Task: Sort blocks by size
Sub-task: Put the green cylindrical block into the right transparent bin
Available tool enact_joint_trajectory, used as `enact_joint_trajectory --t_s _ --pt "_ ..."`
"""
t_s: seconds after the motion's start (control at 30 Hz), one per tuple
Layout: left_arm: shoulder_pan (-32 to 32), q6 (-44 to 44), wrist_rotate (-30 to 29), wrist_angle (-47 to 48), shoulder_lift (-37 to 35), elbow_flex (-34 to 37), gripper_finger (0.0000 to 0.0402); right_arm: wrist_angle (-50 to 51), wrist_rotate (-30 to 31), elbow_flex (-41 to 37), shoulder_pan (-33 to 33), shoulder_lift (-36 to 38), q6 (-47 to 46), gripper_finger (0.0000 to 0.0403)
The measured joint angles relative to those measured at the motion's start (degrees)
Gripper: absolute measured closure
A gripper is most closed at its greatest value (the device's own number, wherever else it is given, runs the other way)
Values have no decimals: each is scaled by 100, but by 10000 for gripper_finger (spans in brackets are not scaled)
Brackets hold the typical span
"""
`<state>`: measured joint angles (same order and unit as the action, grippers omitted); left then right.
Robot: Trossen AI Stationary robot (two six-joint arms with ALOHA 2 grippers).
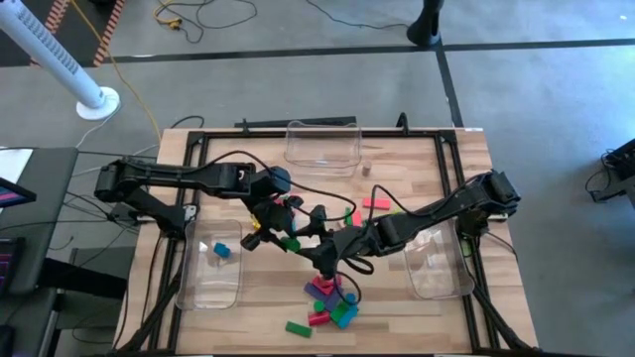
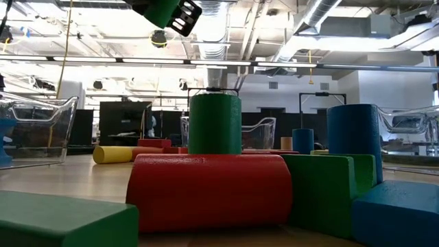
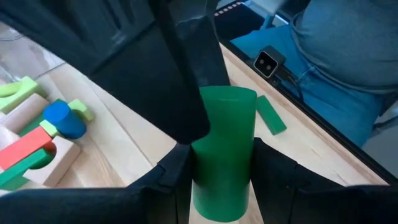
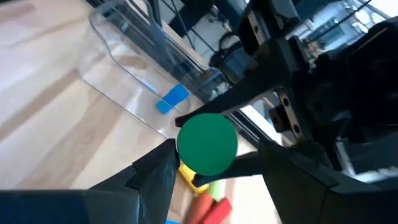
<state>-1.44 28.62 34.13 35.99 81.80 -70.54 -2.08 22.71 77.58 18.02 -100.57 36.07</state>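
We've got the left gripper (image 3: 222, 171) clamped on a green cylinder (image 3: 224, 149), held in the air over the middle of the worktop (image 1: 397, 307). Right gripper (image 4: 214, 165) sits just beside it, fingers spread apart around that same block

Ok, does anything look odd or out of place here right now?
The green cylinder is off the table, in mid-air: the left gripper is shut on it while the right gripper's open fingers flank its end, like a handover. A small tan block also lies alone beside the far bin.
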Motion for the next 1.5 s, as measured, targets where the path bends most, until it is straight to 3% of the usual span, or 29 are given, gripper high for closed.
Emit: enact_joint_trajectory --t_s 0.2,0.73,1.17,1.5 --pt "31 -52 0 -31 0 0 279 6 -575 -2 -147 -2 -150 142" --pt "29 -81 85 -221 -4 0 279 -97 -666 -4 -144 -2 -100 144" --pt "29 -61 123 -214 -4 0 279 -82 -809 -4 -144 -2 -64 239" --pt "29 -61 136 -234 -4 0 278 -107 -998 -7 -147 -2 -92 231"
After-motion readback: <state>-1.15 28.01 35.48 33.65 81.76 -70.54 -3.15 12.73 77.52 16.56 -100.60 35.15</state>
